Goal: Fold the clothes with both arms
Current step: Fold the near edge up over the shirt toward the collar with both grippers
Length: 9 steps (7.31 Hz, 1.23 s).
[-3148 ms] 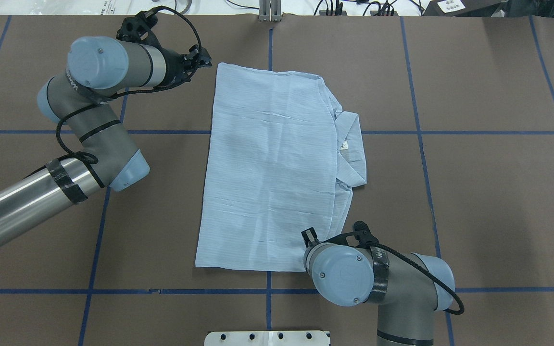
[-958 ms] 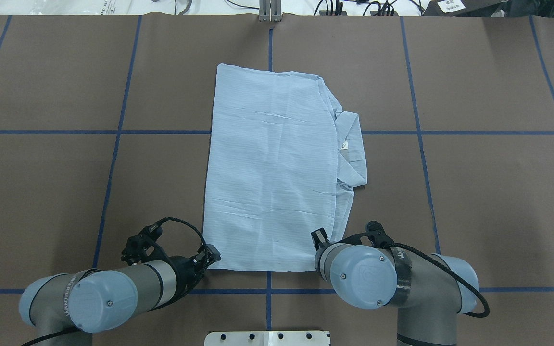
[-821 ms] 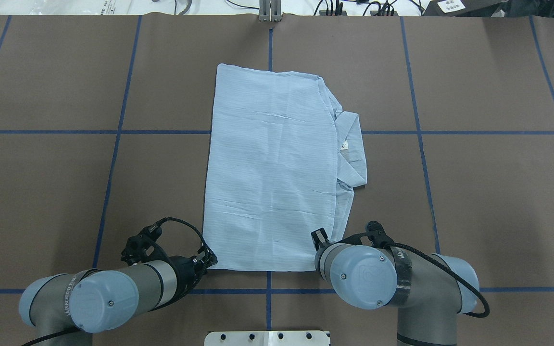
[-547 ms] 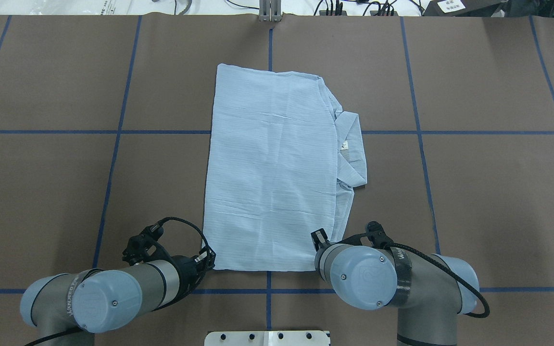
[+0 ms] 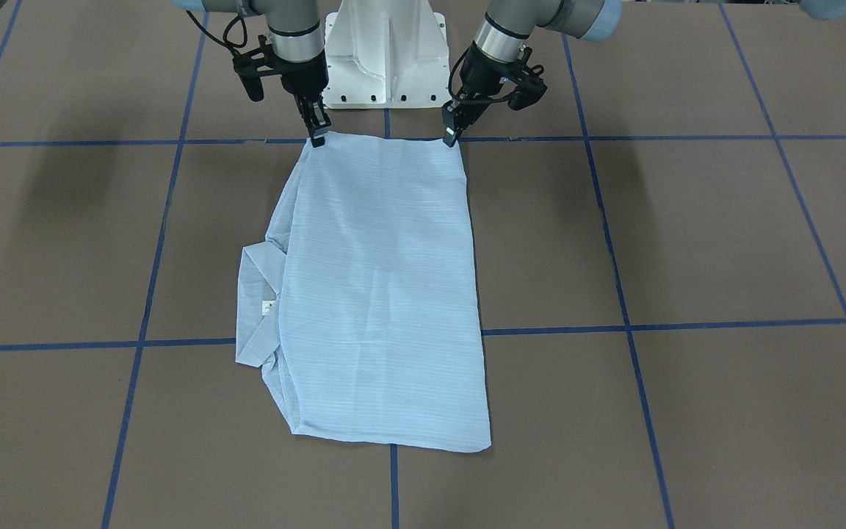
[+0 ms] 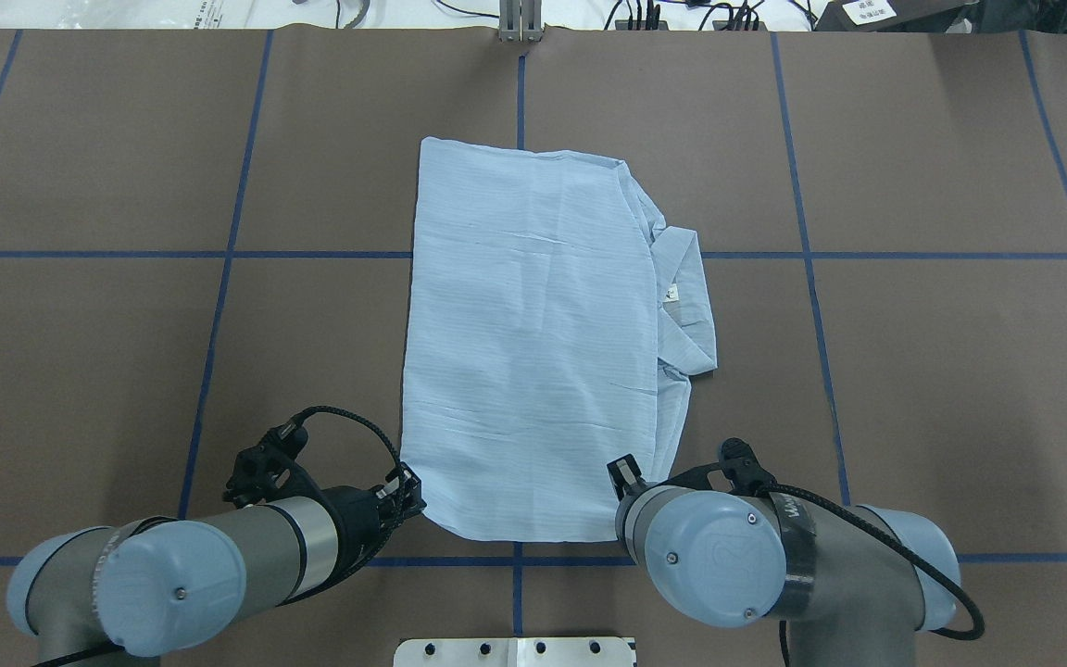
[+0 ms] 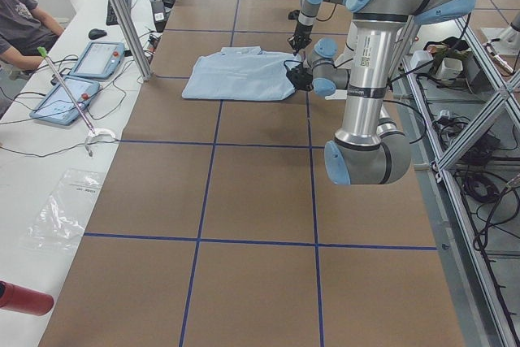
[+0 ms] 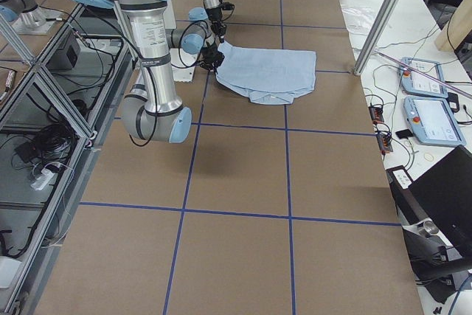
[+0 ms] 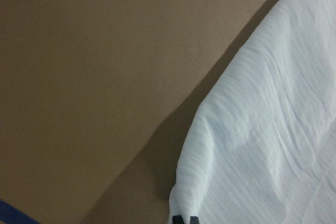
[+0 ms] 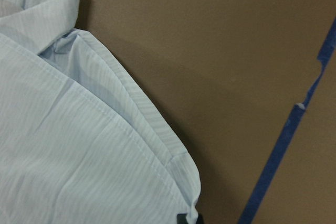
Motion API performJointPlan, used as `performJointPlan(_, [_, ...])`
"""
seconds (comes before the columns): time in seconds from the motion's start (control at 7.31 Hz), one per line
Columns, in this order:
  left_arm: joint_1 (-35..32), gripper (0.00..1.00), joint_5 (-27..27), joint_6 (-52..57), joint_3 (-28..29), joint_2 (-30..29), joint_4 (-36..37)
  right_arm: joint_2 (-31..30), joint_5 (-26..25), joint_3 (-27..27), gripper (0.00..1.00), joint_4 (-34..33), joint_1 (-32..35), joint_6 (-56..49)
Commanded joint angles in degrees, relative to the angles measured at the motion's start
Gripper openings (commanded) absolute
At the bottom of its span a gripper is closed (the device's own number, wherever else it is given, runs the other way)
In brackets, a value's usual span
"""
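Cloth is sitting pinched in both grippers, as you are seeing in the front-facing view: the left gripper (image 5: 452, 137), reaching down at the upper right of the shirt (image 5: 379, 294), is squeezing its narrow fingers on that corner of the hem, and the right gripper (image 5: 318, 137) is doing the same at the upper left corner. The two held corners are hanging just above the brown tabletop (image 5: 687, 235), casting a shadow under the cloth in the left wrist view. In the overhead view the bottom edge of the shirt is curving inward between the left arm (image 6: 172, 584) at the lower left and the right arm (image 6: 728, 556) at the lower right. The rest of the pale blue shirt is lying flat in the middle of the tabletop, folded into a long rectangle, with the collar (image 6: 686, 306) and its tiny white neck label (image 6: 671, 295) sticking out on the right side of the overhead frame. In each wrist view you are looking at dark fingertips (image 9: 179, 220) at the bottom edge, pressed together with a rounded corner of fabric running into them. The right wrist view is also showing a blue tape line (image 10: 283, 171) at the right. A person (image 7: 20, 18) is sitting at the upper left of the left side view, well apart from the shirt.
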Motion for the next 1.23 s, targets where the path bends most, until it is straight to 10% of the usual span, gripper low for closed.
performJointPlan(0.0, [-0.15,0.0,-0.22,-1.17,-10.24,-0.79,6.4,0.37,-0.19,4.84,0.0,-4.28,-0.45,0.01])
performJointPlan(0.55, [-17.87,0.0,-9.26,9.09,3.81,-13.52,6.16,4.3,6.65,0.92,0.0,-3.85,16.65,-7.61])
performJointPlan(1.09, [-24.66,0.0,-9.36,18.32,19.99,-21.96,4.15,17.91,12.73,-22.59,0.0,2.64,27.66,-16.58])
